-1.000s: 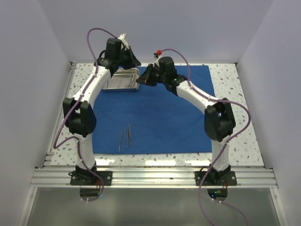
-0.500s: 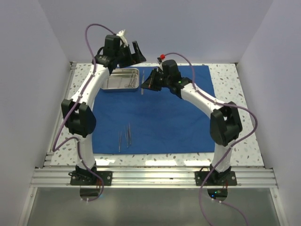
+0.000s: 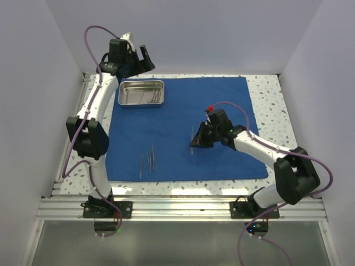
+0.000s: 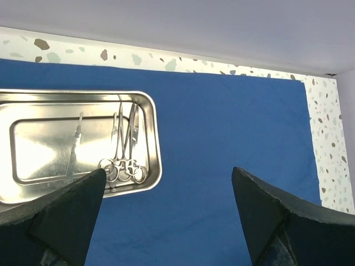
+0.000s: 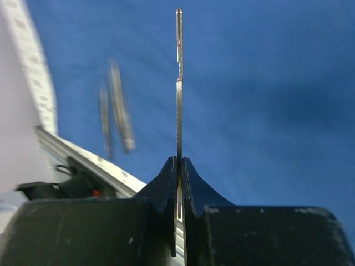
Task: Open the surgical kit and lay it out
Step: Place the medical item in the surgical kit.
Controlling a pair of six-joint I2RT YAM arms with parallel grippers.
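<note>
The surgical kit's royal-blue cloth (image 3: 183, 119) lies spread flat on the table. Its shiny steel tray (image 3: 141, 82) stands on the cloth's far left corner, holding ring-handled scissors (image 4: 123, 160) and a thin straight tool (image 4: 75, 145). My left gripper (image 3: 145, 60) hangs open and empty above the tray's far side, its fingertips (image 4: 95, 178) framing bare cloth. My right gripper (image 3: 197, 139) is low over the cloth's middle right, shut on a thin steel instrument (image 5: 178, 83) that sticks straight out, seen edge-on. Several thin steel tools (image 3: 148, 159) lie on the cloth near its front left.
The white speckled tabletop (image 3: 269, 94) shows around the cloth. An aluminium rail (image 3: 183, 208) runs along the near edge by both arm bases. Pale walls close in on the left, right and back.
My left gripper has opened and moved away to the far left. My right gripper has carried the thin instrument from beside the tray toward the near middle of the cloth.
</note>
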